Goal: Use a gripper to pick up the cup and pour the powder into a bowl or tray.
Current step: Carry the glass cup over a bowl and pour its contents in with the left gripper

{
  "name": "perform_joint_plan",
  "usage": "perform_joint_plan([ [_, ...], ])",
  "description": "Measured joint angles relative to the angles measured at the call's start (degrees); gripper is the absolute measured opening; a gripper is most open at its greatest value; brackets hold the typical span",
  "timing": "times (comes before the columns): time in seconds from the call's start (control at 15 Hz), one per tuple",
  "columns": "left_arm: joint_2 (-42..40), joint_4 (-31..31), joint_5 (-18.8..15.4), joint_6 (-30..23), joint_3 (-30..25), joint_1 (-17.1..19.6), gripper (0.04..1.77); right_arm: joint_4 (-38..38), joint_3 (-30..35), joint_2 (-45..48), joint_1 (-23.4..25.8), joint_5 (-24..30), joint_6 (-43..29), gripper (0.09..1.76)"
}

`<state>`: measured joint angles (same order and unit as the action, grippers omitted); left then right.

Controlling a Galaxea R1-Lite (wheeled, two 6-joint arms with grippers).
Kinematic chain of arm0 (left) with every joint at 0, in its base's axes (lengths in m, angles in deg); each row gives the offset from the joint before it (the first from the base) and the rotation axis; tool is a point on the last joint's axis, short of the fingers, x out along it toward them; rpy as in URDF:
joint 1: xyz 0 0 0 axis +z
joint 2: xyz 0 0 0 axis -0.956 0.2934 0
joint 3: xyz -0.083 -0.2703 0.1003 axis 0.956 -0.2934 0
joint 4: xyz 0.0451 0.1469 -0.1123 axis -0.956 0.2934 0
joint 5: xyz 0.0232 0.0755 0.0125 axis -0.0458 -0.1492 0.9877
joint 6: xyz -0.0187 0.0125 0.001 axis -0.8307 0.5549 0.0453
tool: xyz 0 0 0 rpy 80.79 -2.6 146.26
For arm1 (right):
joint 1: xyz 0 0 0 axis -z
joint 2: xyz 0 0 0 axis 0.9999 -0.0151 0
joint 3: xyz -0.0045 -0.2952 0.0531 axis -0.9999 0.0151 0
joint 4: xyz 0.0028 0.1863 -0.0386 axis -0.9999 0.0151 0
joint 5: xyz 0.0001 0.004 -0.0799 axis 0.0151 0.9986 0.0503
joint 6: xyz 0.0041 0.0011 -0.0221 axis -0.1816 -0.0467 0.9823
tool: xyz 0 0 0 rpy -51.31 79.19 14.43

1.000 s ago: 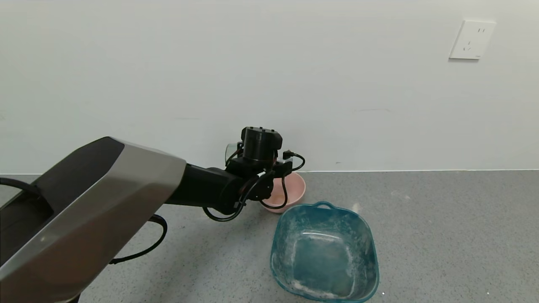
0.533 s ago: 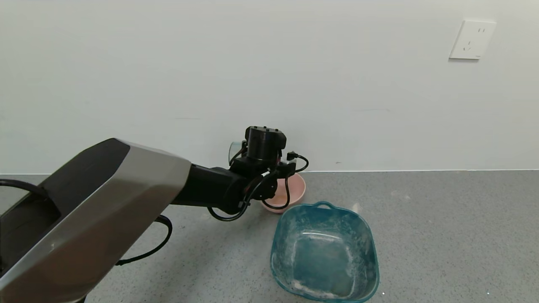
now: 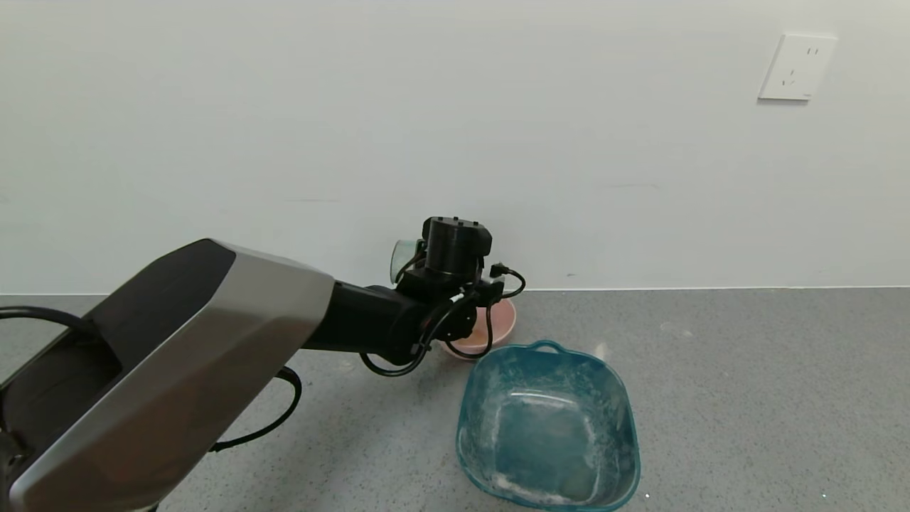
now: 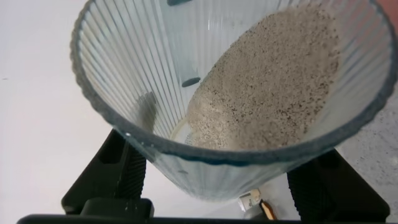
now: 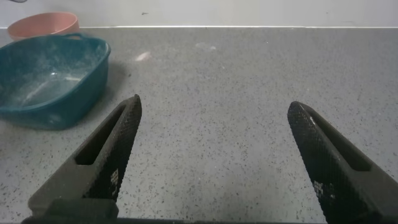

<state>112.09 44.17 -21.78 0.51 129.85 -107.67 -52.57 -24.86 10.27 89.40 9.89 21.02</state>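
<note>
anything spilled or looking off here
White powder dusts the inside of the teal tub, and pale smudges mark the grey table top beside it. The left gripper holds the cup tilted, powder banked to one side, none leaving yet.

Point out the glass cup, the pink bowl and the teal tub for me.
cup [image 4: 149, 93], left wrist view, on its ribbed inner wall.
pink bowl [image 3: 503, 321], head view, on its inner right side.
teal tub [image 3: 547, 441], head view, on its dusty floor.

cups: 1 [image 4: 205, 93] | pink bowls: 1 [image 3: 502, 321] | teal tubs: 1 [image 3: 625, 427] | hands: 2 [image 4: 217, 193] [image 5: 217, 155]
</note>
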Motion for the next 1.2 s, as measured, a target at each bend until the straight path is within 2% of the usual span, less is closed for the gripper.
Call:
perform_joint_plan([
  [0.6, 1.0, -1.5, 1.8, 3.0, 2.1, -0.4, 1.28, 0.0, 0.0, 0.0, 0.0, 0.0, 0.0, 1.71],
  [0.8, 2.0, -9.6, 1.7, 9.0, 2.5, -0.4, 1.28, 0.0, 0.0, 0.0, 0.0, 0.0, 0.0, 1.71],
  [1.07, 4.0, -26.1, 0.2, 20.4, 1.8, -0.3, 1.28, 0.0, 0.0, 0.0, 0.0, 0.0, 0.0, 1.71],
  [1.2, 4.7, -26.8, 0.1, 21.0, 0.7, -0.3, 1.28, 0.0, 0.0, 0.0, 0.0, 0.0, 0.0, 1.71],
])
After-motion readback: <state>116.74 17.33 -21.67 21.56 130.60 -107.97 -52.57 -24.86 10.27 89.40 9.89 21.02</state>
